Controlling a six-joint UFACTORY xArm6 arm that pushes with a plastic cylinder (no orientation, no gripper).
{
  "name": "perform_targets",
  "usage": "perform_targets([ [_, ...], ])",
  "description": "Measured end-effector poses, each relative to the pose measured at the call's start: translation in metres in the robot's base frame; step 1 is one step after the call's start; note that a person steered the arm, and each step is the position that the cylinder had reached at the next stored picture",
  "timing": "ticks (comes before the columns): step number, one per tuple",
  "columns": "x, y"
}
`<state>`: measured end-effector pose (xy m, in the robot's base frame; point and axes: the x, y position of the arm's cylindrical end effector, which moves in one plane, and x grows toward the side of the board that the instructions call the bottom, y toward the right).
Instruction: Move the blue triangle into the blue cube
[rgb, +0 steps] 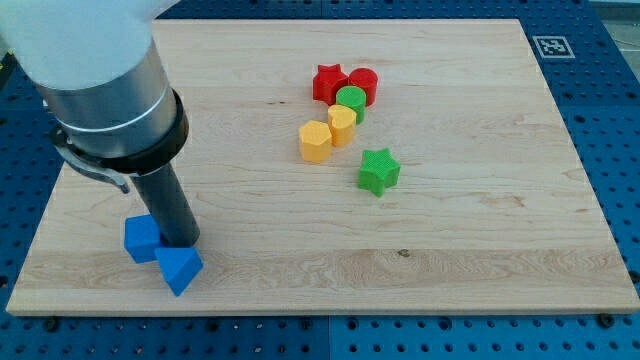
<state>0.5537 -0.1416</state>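
Observation:
The blue cube (141, 238) sits near the view's bottom left of the wooden board (450, 250). The blue triangle (178, 267) lies just to its lower right, touching or almost touching it. My tip (180, 241) rests on the board right behind the triangle and against the cube's right side, with the dark rod rising up to the grey arm body.
A cluster stands at the view's upper middle: a red star (328, 82), a red cylinder (364, 84), a green cylinder (350, 100), a yellow block (342, 125) and a yellow hexagon (315, 141). A green star (378, 170) lies below right of them.

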Motion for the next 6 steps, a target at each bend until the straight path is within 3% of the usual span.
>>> perform_targets([
  [1,-0.004,0.049],
  [2,0.020,0.100],
  [3,0.063,0.107],
  [6,0.061,0.035],
])
